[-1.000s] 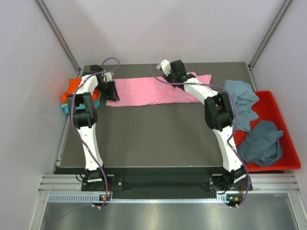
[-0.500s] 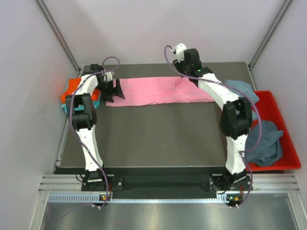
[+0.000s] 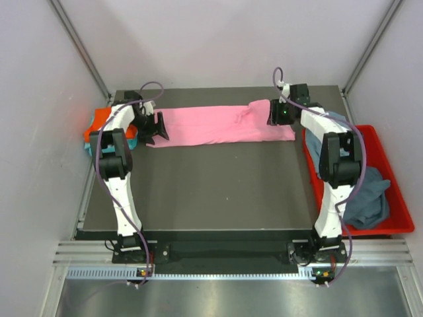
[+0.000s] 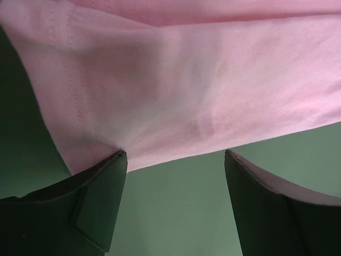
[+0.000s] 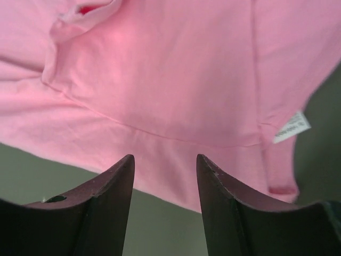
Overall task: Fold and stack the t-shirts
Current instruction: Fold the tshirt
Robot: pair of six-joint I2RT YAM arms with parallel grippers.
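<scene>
The dark table (image 3: 198, 185) has a long pink t-shirt (image 3: 211, 125) lying flat near the back. At the left edge, an orange t-shirt (image 3: 99, 121) sits on a teal one (image 3: 90, 147).

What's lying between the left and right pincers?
The pink t-shirt, a long folded band, fills the stretch from left pincer to right pincer; the top view shows it.
</scene>
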